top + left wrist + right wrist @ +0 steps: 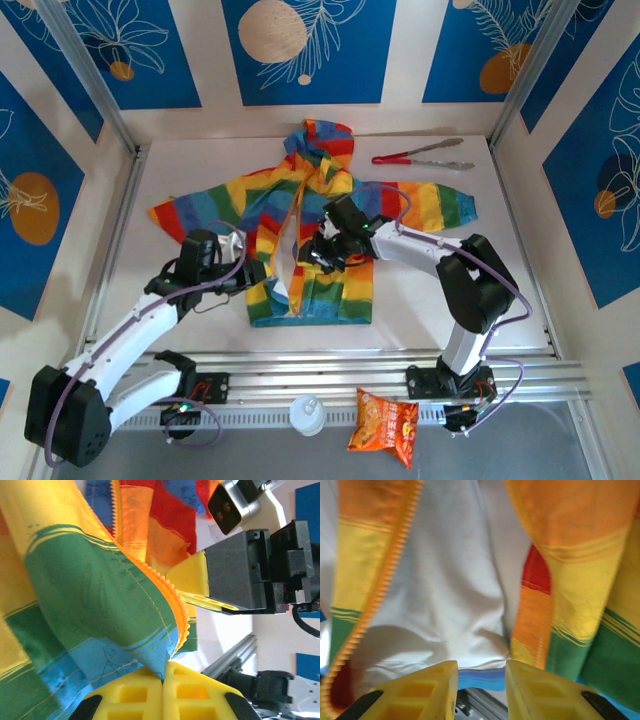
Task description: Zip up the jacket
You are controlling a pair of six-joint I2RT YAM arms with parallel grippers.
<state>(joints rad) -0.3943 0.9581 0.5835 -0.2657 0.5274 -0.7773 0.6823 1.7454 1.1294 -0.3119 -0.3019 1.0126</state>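
Your jacket (270, 200) lies flat in the middle of the table (330, 335), hood toward the far edge, sleeves spread to left and right, hem toward the near edge. Its front is unzipped, and the white lining (455, 580) shows between the two front edges.

Your left gripper (163, 674) sits at the jacket's near-left side. Its yellow fingers (130, 695) are pressed together on a blue corner of the fabric, at the point where the orange zipper teeth (175, 605) run down to it.

Your right gripper (318, 255) hangs over the open front, about halfway down the jacket. In its wrist view the fingers (420, 692) stand parted with nothing between them, the lining beyond them and a line of zipper teeth off to the left.

Red-handled tongs (420, 157) lie near the far-right corner, well apart from the jacket. An orange snack bag (385, 428) lies beyond the near edge, between the two arm bases.
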